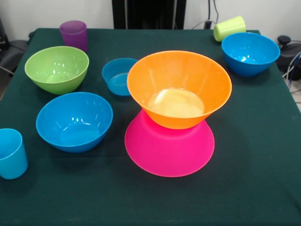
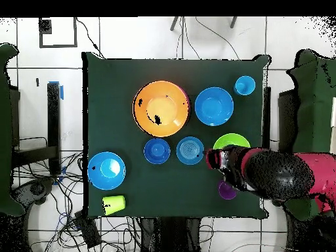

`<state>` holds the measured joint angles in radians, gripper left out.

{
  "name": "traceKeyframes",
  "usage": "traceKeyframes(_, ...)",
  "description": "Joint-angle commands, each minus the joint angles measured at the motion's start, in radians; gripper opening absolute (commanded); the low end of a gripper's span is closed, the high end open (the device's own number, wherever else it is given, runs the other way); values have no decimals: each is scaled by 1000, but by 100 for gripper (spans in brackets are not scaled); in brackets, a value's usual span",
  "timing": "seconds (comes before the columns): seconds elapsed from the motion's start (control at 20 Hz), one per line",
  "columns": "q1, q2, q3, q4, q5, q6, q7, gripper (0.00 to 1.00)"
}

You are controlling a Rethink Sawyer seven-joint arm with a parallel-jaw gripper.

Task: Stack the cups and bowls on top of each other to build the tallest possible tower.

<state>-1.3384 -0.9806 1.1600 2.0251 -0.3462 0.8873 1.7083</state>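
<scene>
The tower is an upturned pink bowl [image 1: 169, 150] with the orange bowl [image 1: 178, 89] [image 2: 161, 108] upright on it and empty. Loose on the cloth are a green bowl [image 1: 56, 68] [image 2: 231, 140], two medium blue bowls [image 1: 74, 121] [image 1: 250, 52], a small light-blue bowl [image 1: 120, 75] [image 2: 189, 150] and a small dark-blue bowl [image 2: 157, 151]. The purple cup [image 1: 73, 34] and the light-blue cup [image 1: 11, 153] stand upright. The yellow-green cup [image 1: 229, 28] [image 2: 113, 204] lies on its side. My gripper [image 2: 212, 158] shows only overhead, beside the green bowl.
The dark green cloth [image 1: 254, 179] covers the table to its edges. Cables lie on the floor [image 2: 59, 216] off one corner. My arm [image 2: 275, 174] reaches in over the table edge and partly hides the purple cup [image 2: 227, 191] and the green bowl.
</scene>
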Motion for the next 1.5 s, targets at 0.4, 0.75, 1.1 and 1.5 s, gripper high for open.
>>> traceKeyframes(0.4,370,119,-414,-118,-226,-132,305,100)
traceKeyframes(0.75,420,192,-480,-186,-213,-120,264,100)
traceKeyframes(1.1,443,224,-513,-213,-192,-114,239,100)
traceKeyframes(1.5,459,178,-531,-241,-164,-44,209,100)
